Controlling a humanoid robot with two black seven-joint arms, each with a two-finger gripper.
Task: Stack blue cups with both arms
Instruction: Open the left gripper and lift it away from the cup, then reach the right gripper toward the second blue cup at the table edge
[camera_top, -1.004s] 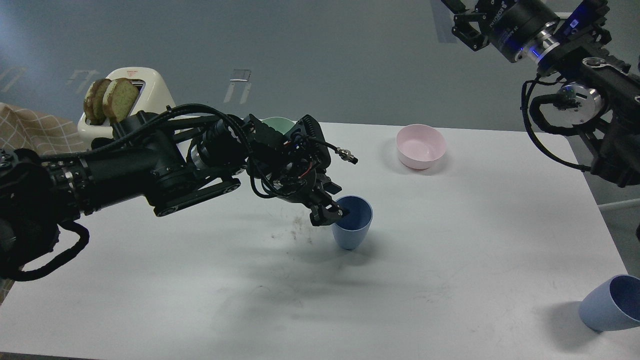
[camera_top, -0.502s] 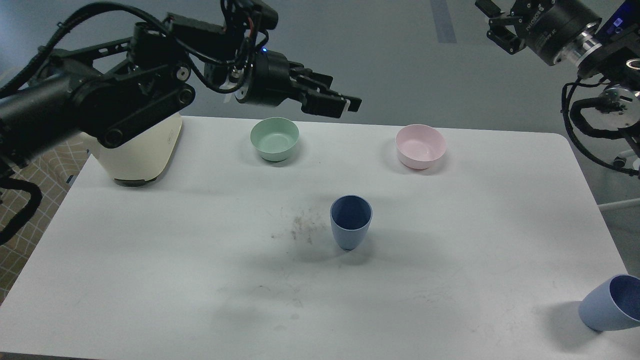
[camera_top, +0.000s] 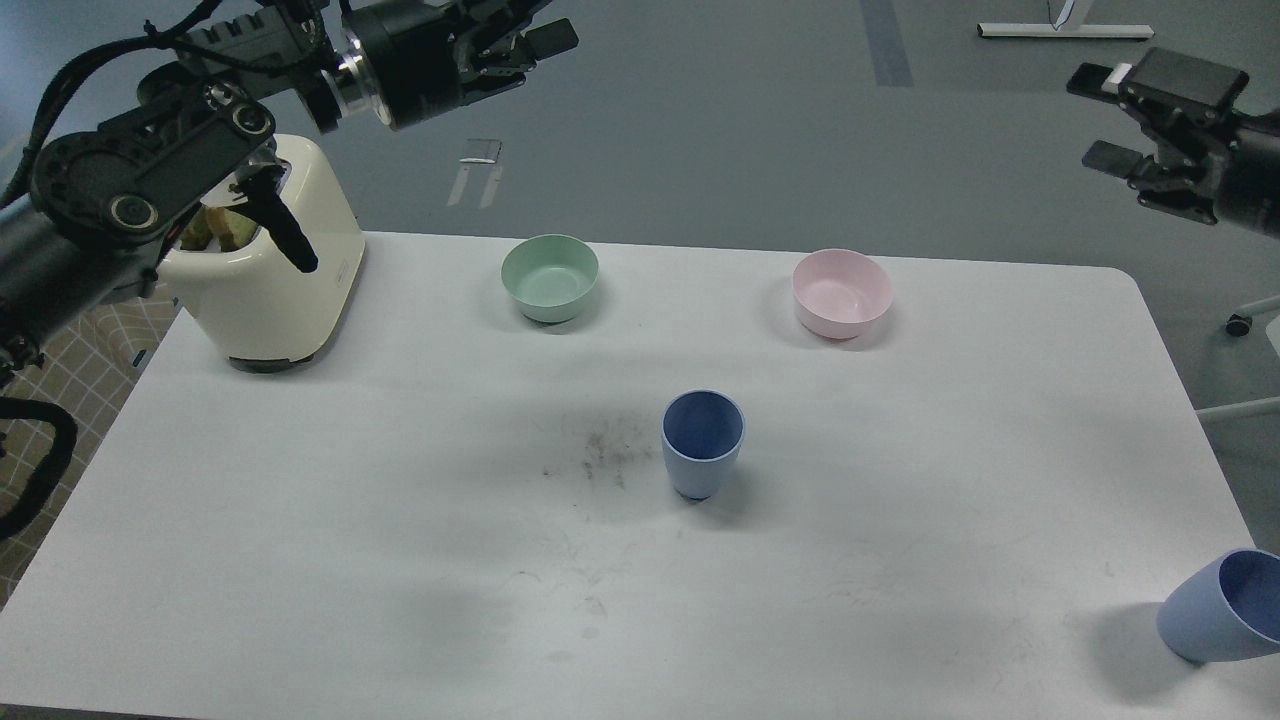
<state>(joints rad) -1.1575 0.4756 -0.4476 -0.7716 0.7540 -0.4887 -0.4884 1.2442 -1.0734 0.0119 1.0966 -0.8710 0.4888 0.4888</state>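
One blue cup (camera_top: 702, 443) stands upright and alone at the middle of the white table (camera_top: 400, 560). The second blue cup (camera_top: 1220, 605) stands upright at the table's front right corner, its mouth facing up, partly cut off by the view's edge. My left gripper (camera_top: 535, 55) is high at the back left, above the toaster and far from both cups; it looks open and empty. My right gripper (camera_top: 1100, 115) is high at the back right, beyond the table, with its fingers spread and empty.
A cream toaster (camera_top: 265, 290) with bread slices stands at the back left. A mint-green bowl (camera_top: 549, 278) and a pink bowl (camera_top: 841, 292) sit along the back edge. Dark smudges (camera_top: 600, 455) mark the table left of the centre cup. A checked cloth (camera_top: 60, 350) lies off the left edge.
My left gripper let go of the centre cup's rim, rose and pulled back to the upper left. My right arm swung out to the right. Both cups stayed put.
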